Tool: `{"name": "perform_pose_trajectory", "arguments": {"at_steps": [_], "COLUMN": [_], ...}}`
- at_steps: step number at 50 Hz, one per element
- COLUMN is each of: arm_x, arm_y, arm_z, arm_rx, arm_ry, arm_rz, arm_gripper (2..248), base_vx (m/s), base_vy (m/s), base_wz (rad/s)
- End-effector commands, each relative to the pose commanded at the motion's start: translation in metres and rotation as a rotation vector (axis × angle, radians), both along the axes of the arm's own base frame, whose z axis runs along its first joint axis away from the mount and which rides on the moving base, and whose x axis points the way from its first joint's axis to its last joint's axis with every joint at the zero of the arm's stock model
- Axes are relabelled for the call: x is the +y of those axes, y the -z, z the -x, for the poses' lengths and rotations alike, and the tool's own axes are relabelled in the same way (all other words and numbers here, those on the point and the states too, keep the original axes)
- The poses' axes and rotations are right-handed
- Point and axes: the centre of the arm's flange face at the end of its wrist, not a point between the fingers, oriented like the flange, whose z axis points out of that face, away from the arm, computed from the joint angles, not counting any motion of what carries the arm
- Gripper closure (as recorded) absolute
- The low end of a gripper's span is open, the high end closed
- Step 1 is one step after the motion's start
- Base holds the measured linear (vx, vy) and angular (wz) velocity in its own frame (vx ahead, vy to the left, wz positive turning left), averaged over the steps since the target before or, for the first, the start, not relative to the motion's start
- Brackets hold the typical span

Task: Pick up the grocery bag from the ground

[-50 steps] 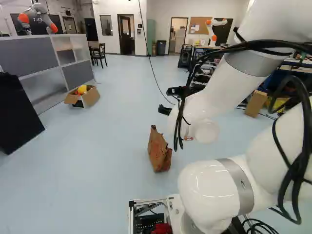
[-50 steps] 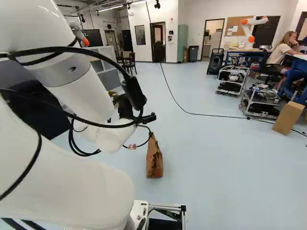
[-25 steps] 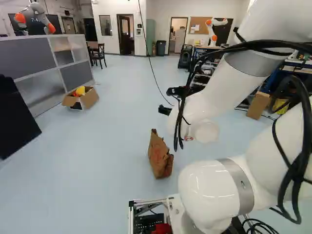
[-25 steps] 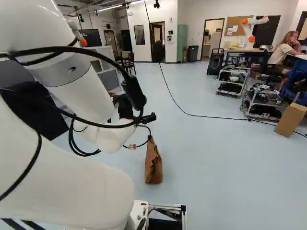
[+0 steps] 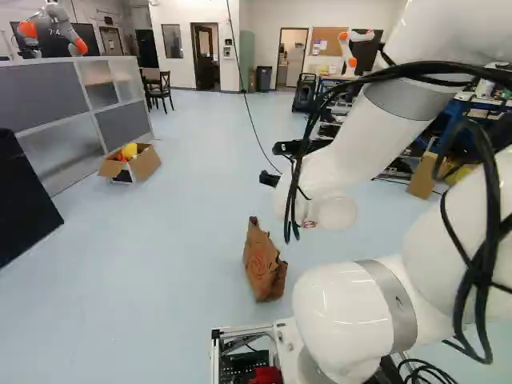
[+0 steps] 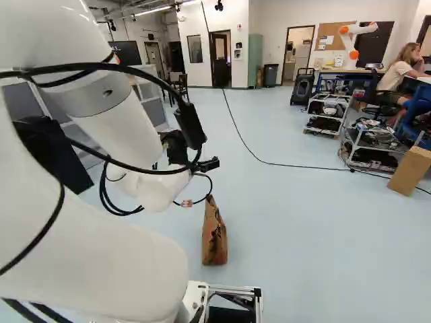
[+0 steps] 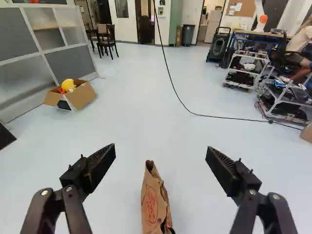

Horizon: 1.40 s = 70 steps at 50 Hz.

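Over on the left, where the floor meets the shelf unit, a cardboard box sits out of play. In from that edge, just ahead of the base frame, there's our grocery bag, standing on the floor, nothing gripping it.

Now the gripper, wide open, empty, up above floor level! The left finger should go down outside the printed side, with room to spare; the bag's peak wants to sit midway; the right finger should drop past the other side. I'd line up first, lower gently, then close on the folded upper paper. Come in crooked and a tip could crumple it or knock it over.

And the bag's lie? Upright, slim end towards the base, printed broad face turned left. Its top ridge is the long line, running roughly ahead, higher peak at the far end, sloping down to the near one. Fingers either side of that ridge: that looks the right pinch!
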Motion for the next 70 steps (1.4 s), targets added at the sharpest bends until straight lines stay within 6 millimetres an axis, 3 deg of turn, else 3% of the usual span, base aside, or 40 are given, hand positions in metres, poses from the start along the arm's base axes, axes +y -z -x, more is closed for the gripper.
{"name": "perform_pose_trajectory", "arguments": {"at_steps": [16, 44, 70], "arm_x": [0.0, 0.0, 0.0], "arm_y": [-0.002, -0.003, 0.008], "arm_z": [-0.023, -0.079, -0.128], "arm_rx": [0.007, 0.046, 0.168], "arm_ry": [0.0, 0.0, 0.0], "arm_rz": [0.0, 0.0, 0.0], "arm_gripper": [3, 3, 3], "base_vx": [-0.003, 0.0, 0.0], "base_vy": [0.0, 0.0, 0.0], "base_wz": [0.001, 0.0, 0.0]}}
